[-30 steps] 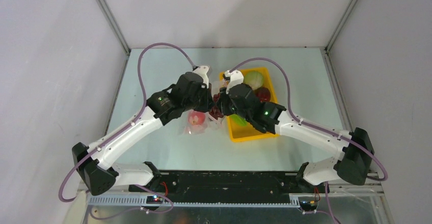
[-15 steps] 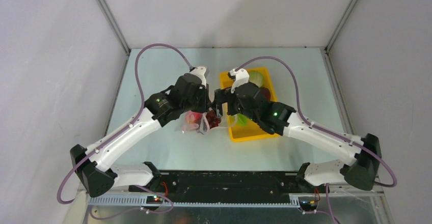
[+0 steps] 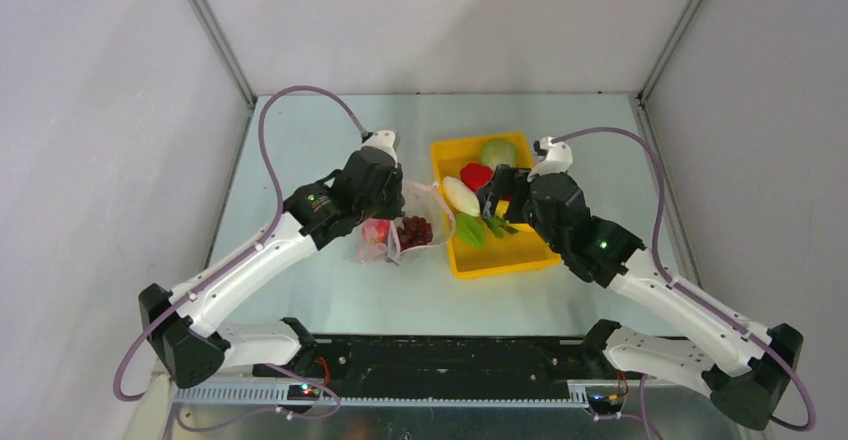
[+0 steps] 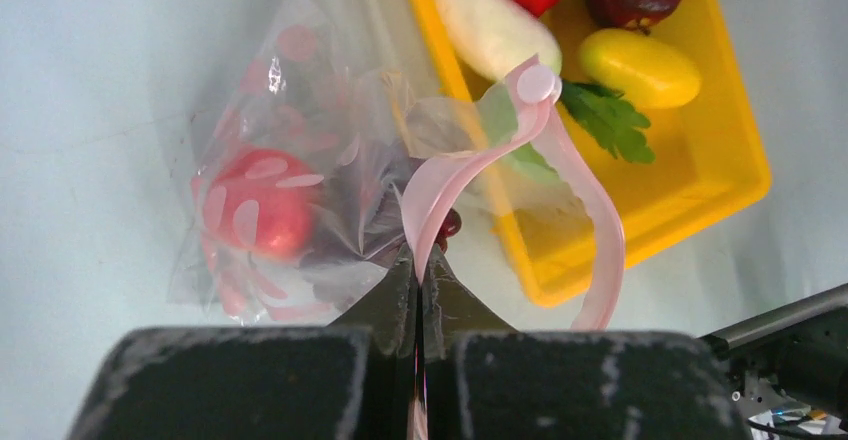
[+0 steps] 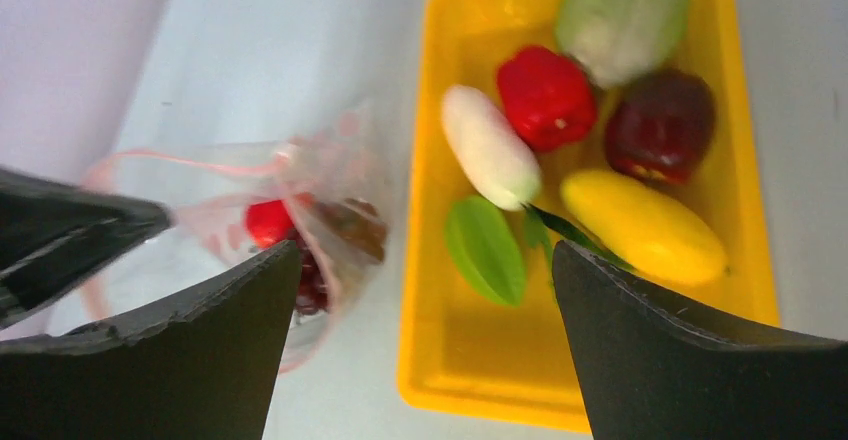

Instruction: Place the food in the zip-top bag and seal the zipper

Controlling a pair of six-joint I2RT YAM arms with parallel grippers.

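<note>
From above, the left end effector (image 3: 398,197) is shut tight on the top edge of the zip-top bag (image 3: 428,222). The bag lies on the table (image 3: 340,295), just left of the yellow tray (image 3: 497,266). A red apple (image 3: 377,232) and dark grapes (image 3: 415,231) are inside the bag. The right end effector (image 3: 497,195) hangs over the tray. It is wide open and holds nothing. In the tray lie a pale green cabbage (image 3: 498,152), a red pepper (image 3: 476,175), a white radish (image 3: 460,196) and a green piece (image 3: 470,229).

From the left wrist, the two jaws press together on the pink zipper (image 4: 440,185). The strip makes a big loop, so the bag's mouth is open. The far side of the loop reaches over the tray's rim. The apple sits at the bottom of the bag.

From the right wrist, the two black fingers (image 5: 200,355) stand far apart with nothing between them. Under them, the tray also has a yellow piece (image 5: 645,226) and a dark red fruit (image 5: 660,125). The bag is to the left of the tray.
</note>
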